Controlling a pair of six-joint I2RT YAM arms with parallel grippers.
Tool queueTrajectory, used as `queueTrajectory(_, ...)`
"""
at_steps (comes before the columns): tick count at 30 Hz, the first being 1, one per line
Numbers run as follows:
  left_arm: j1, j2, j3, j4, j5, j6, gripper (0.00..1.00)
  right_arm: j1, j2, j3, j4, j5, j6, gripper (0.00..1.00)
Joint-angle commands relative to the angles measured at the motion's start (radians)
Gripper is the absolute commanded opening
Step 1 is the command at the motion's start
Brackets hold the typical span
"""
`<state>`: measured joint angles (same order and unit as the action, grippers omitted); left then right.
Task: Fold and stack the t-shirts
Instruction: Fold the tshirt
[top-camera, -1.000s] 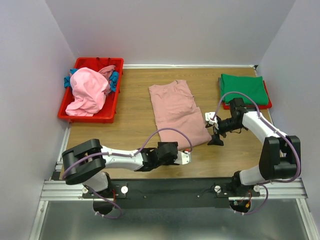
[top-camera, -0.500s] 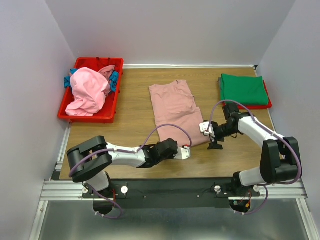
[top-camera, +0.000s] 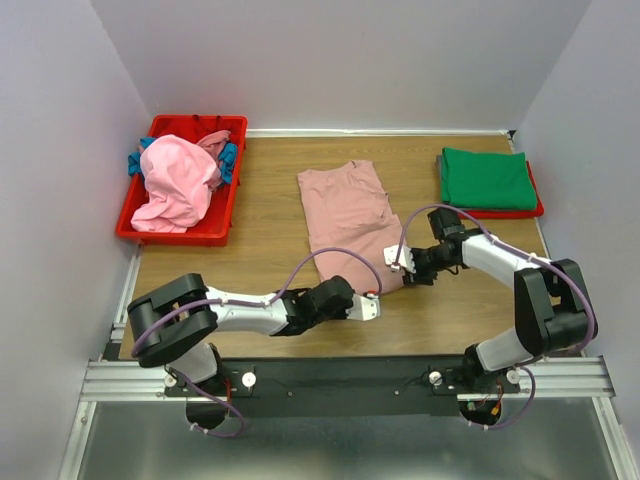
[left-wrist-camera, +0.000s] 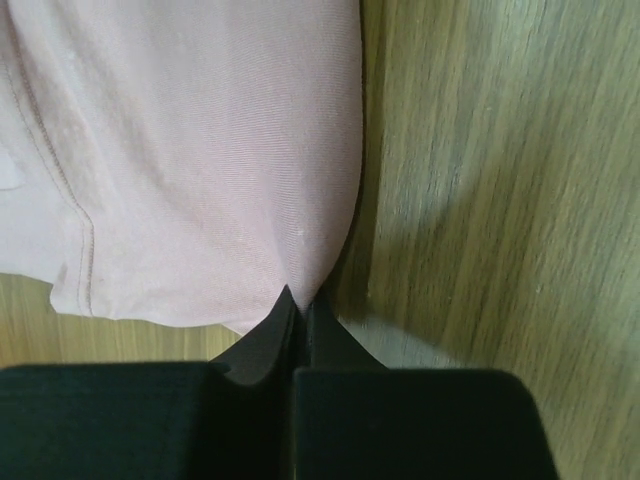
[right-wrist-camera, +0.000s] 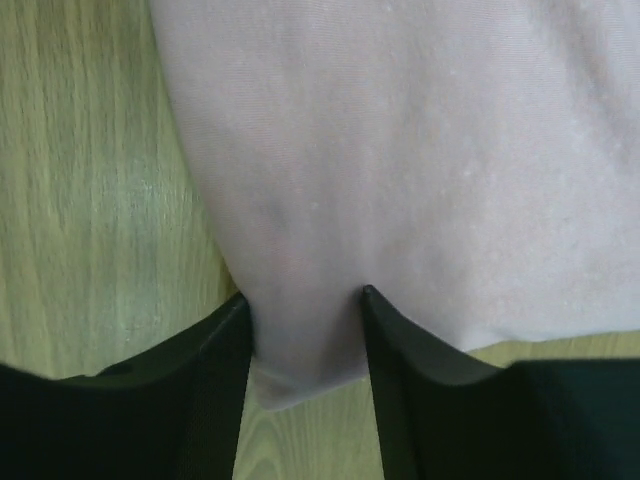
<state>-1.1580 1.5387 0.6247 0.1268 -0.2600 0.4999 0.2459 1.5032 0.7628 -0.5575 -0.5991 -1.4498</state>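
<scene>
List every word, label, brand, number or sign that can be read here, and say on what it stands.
No text can be read.
The dusty-pink t-shirt shows only plain cloth in all three views.
The green t-shirt and the red bin show no legible marking.

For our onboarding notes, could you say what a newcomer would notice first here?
A dusty-pink t-shirt lies mid-table, the left gripper pinched shut on its near edge, the right gripper straddling a corner with jaws apart. A red bin heaped with tees sits far left, a folded green t-shirt far right.
</scene>
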Motion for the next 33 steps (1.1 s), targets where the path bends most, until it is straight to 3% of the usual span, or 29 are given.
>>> queueTrajectory(1,0.004,-0.049,-0.022,0.020,0.054,-0.003,0.00,0.012,0.032,-0.039,0.059,0.079,0.026,0.44)
queueTrajectory(6,0.007,-0.069,-0.020,0.010,0.116,0.012,0.00,0.012,0.006,-0.048,0.025,0.079,0.049,0.24)
queueTrajectory(7,0.007,-0.075,-0.020,-0.001,0.126,0.014,0.00,0.012,-0.012,-0.040,-0.040,0.078,0.026,0.12)
queueTrajectory(10,0.006,-0.104,-0.016,-0.024,0.183,0.017,0.00,0.010,-0.049,-0.010,-0.187,0.056,-0.047,0.00)
queueTrajectory(21,-0.014,-0.199,0.023,-0.125,0.360,-0.009,0.00,0.012,-0.242,0.035,-0.452,-0.036,-0.090,0.00)
queueTrajectory(33,-0.100,-0.278,0.055,-0.237,0.369,-0.052,0.00,0.012,-0.380,0.069,-0.597,-0.064,-0.075,0.00)
